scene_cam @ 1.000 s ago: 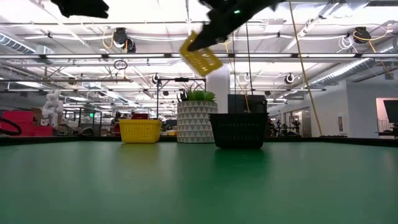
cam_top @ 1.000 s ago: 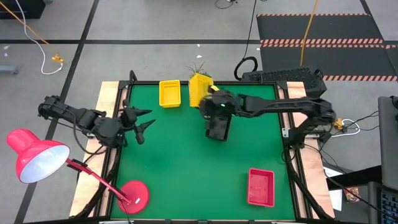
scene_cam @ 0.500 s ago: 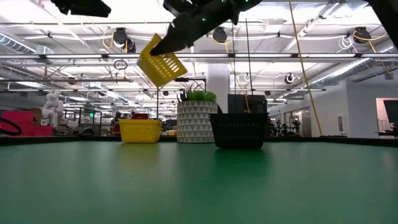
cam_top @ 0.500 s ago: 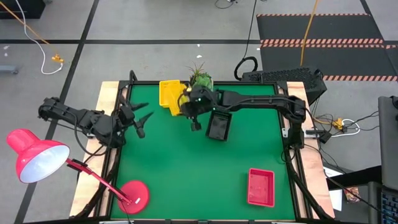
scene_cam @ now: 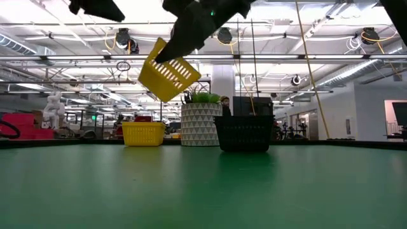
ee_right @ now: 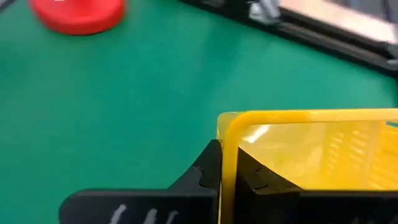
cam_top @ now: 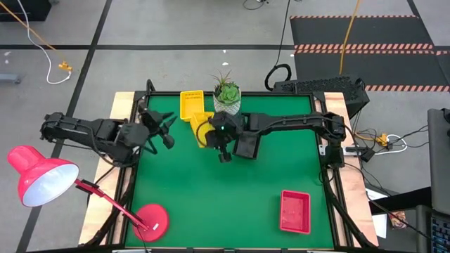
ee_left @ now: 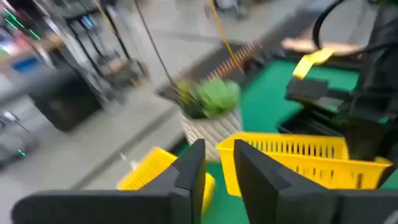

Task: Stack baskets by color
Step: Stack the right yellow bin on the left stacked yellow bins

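Note:
My right gripper [ee_right: 228,174] is shut on a yellow basket [cam_top: 201,124] and holds it high over the far middle of the green table. A second yellow basket [cam_top: 191,104] stands on its base at the far edge, left of the white plant pot [cam_top: 227,97]. Right of the held one sits a black basket [cam_top: 246,144]. A red basket [cam_top: 295,211] lies near the right front corner. My left gripper [cam_top: 169,131] hovers open at the table's left side, pointing toward the held basket, its fingers close together around nothing. My right gripper pinches the yellow basket's rim [ee_right: 227,138] near a corner, one finger [ee_right: 208,171] outside the wall and the other inside. The fingers slant down from the table's right side. The basket [scene_cam: 168,75] hangs tilted below them, lifted clear of the table.
A red desk lamp with a round base [cam_top: 150,219] stands at the near left corner. Open green mat [cam_top: 211,197] spreads across the table's middle and front.
My right gripper has carried the yellow basket from above the plant pot toward the table's left and near side, sinking a little. The basket has tipped further and stays clear of the table. My left gripper has drifted slightly toward the far edge.

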Controlling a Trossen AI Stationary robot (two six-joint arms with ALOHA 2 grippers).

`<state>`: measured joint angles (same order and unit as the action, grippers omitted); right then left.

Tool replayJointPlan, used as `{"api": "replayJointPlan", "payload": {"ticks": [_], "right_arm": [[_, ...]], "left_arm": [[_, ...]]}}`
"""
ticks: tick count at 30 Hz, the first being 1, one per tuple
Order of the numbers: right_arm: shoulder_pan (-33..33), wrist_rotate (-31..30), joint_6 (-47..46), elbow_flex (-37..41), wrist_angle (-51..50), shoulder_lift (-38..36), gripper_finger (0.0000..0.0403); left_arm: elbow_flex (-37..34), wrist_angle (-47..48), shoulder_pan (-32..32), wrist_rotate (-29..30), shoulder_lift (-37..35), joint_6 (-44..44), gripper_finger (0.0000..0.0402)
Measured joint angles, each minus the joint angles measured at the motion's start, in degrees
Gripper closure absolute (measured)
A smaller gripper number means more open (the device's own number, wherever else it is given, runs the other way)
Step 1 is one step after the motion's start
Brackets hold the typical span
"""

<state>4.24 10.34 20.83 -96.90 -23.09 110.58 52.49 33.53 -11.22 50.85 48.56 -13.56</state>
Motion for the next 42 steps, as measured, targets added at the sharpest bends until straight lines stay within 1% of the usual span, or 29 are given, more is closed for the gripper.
{"api": "replayJointPlan", "payload": {"ticks": [2,4,9,13,19,21,23,28,32,35,37,38,40,42], "right_arm": [[-2.2,0.0,-1.3,0.0,-1.8,-0.1,0.0403],[-4.6,0.0,-2.8,0.0,-3.1,0.0,0.0403],[-9.0,0.1,-6.9,-0.1,-3.2,1.2,0.0401],[-10.8,0.4,-8.7,0.0,-2.2,5.2,0.0397],[-11.1,1.7,-9.3,0.1,1.2,11.2,0.0397],[-11.1,1.9,-9.3,0.1,2.0,11.7,0.0381],[-10.8,1.9,-9.3,0.1,3.0,11.6,0.0356],[-10.3,1.7,-9.7,0.1,4.6,9.2,0.0269],[-10.3,1.5,-10.6,0.0,1.0,5.8,0.02],[-10.3,1.3,-12.4,0.0,-5.1,2.7,0.0163],[-10.3,-1.1,-14.1,0.0,-10.8,0.3,0.0149],[-10.3,-3.2,-14.8,0.0,-13.8,-0.8,0.0144],[-10.2,-8.1,-15.9,0.1,-19.2,-3.0,0.0141],[-10.2,-12.4,-16.9,1.3,-22.1,-5.3,0.0141]], "left_arm": [[2.5,4.0,0.5,-3.5,2.5,-4.3,0.0331],[4.3,7.0,0.5,-5.7,4.7,-6.6,0.0342],[7.2,7.9,0.2,-10.8,8.5,-8.0,0.0352],[7.4,9.0,0.2,-11.6,10.4,-8.3,0.0345],[6.9,11.6,0.2,-12.1,11.7,-9.1,0.0345],[6.9,13.1,0.2,-12.4,11.6,-9.4,0.0344],[6.9,14.1,0.2,-12.4,11.5,-9.8,0.0345],[6.9,14.9,0.2,-12.7,10.9,-11.1,0.0346],[6.9,14.9,0.2,-16.7,11.0,-13.6,0.0346],[6.9,14.8,-0.1,-22.2,11.3,-15.3,0.0345],[6.9,13.9,-0.7,-25.9,12.3,-16.3,0.0345],[6.9,13.4,-1.3,-27.1,13.1,-16.9,0.0345],[6.9,13.3,-2.6,-27.8,15.0,-18.1,0.0343],[6.9,14.0,-3.2,-27.8,17.7,-18.3,0.0336]]}}
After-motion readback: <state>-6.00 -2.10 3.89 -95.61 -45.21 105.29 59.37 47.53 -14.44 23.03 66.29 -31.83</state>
